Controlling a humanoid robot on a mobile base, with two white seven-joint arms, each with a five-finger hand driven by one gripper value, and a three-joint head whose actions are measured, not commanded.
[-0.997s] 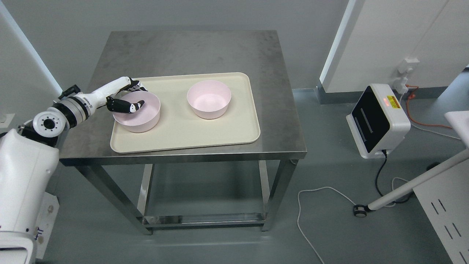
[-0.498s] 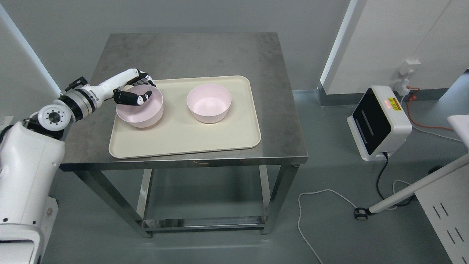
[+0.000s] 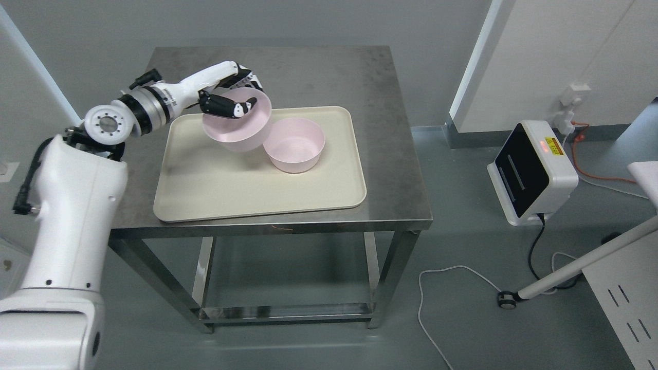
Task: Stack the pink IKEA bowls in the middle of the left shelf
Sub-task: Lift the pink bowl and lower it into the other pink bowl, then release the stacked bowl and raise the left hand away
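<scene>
Gripping a pink bowl (image 3: 237,123) by its far-left rim, the left hand (image 3: 226,97) has its thumb hooked inside the bowl and its other fingers (image 3: 245,77) curled round the outer wall. The held bowl is lifted clear of the tray (image 3: 216,185) and tilted, its opening turned toward the near left. Its right lower edge overlaps the left rim of the second pink bowl (image 3: 295,145); whether the two touch cannot be told.

Second pink bowl: upright on the tray, in the far-right part.

Tray: cream, rectangular, rounded corners, lying flat on the bench (image 3: 318,77); its near-left part is bare.

Bench: grey metal top, square legs, low rails beneath, standing on a grey floor (image 3: 462,318).

Left arm (image 3: 154,97): white, reaching in from the left over the far-left corner of the tray.

Beside the bench, on the right: a white box with a black face (image 3: 529,169) and a small red light, resting on the floor near the wall, with a black cable and a white cable (image 3: 437,288) trailing across the floor.
</scene>
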